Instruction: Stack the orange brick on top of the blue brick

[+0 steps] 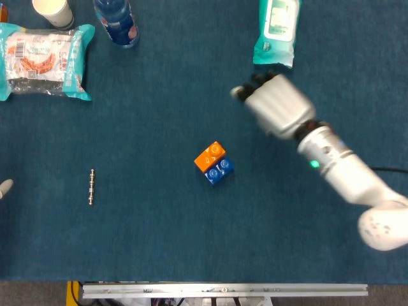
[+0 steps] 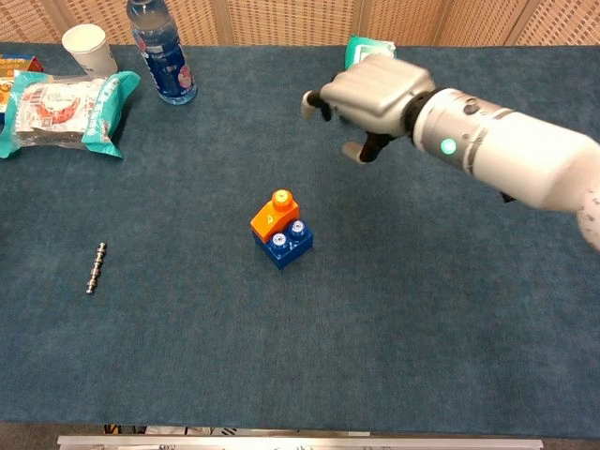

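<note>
The orange brick [image 1: 210, 155] [image 2: 274, 214] sits on the blue brick [image 1: 220, 171] [image 2: 285, 244] near the table's middle. It covers the blue brick's far-left part and leaves two blue studs bare. My right hand [image 1: 274, 105] [image 2: 370, 94] hovers above and to the right of the stack, well apart from it. It holds nothing and its fingers are loosely spread. Of my left hand [image 1: 3, 187] only a pale tip shows at the left edge of the head view.
A green wipes pack [image 1: 275, 29] [image 2: 359, 45] lies behind the right hand. At the far left are a snack packet [image 1: 44, 57] [image 2: 61, 108], a blue bottle [image 1: 116, 22] [image 2: 159, 56] and a white cup [image 1: 51, 9] [image 2: 86, 47]. A small metal rod [image 1: 91, 187] [image 2: 95, 268] lies at the left.
</note>
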### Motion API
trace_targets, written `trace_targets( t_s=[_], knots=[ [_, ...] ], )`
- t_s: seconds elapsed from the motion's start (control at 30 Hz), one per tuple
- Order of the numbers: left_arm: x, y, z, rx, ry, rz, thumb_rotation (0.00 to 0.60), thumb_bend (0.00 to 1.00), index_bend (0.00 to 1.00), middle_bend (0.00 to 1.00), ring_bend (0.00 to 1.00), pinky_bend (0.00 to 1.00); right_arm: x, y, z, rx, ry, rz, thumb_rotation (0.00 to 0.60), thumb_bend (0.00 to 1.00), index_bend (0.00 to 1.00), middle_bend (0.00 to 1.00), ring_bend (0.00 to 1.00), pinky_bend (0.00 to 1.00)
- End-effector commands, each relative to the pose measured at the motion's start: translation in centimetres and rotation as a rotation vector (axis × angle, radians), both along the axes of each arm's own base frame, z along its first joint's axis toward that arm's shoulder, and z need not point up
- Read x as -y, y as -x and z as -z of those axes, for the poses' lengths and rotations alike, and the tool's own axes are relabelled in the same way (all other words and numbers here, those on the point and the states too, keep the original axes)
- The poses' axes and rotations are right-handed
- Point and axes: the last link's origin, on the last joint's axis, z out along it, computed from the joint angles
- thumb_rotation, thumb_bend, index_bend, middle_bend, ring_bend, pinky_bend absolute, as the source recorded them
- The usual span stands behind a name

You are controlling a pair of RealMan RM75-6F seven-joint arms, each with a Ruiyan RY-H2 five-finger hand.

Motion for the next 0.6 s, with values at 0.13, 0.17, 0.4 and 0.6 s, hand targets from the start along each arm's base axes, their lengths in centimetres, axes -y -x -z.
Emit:
trace_targets(
  t_s=[0.13,0.17,0.4,0.6],
  knots=[
    [-0.4,-0.3,0.2,-0.004,-0.017,0.018,0.600,0.15,0.10,0.11,0.16,0.10,-0.5,5.5,-5.5,0.035,0.236,0.051,0.600,0.37,0.29,0.36,0.20,0.26],
    [-0.5,-0.4,0.2,-0.005,-0.020,0.023,0.600,0.15,0.10,0.11,0.16,0.10,-0.7,6.1,-6.1,0.041,0.262,0.054,0.600,0.37,0.29,0.36,0.20,0.26],
    [-0.9,-1.0,0.6,-0.014,-0.032,0.050,0.600,0.15,0.10,0.10,0.16,0.10,-3.2,11.1,-9.4,0.100,0.387,0.106,0.600,0.37,0.33,0.38,0.20,0.27],
    [-0.7,-1.7,0.7,-0.008,-0.044,0.062,0.600,0.15,0.10,0.11,0.16,0.10,-6.6,15.7,-11.8,0.120,0.480,0.190,0.600,0.37,0.34,0.39,0.20,0.27]
  ],
)
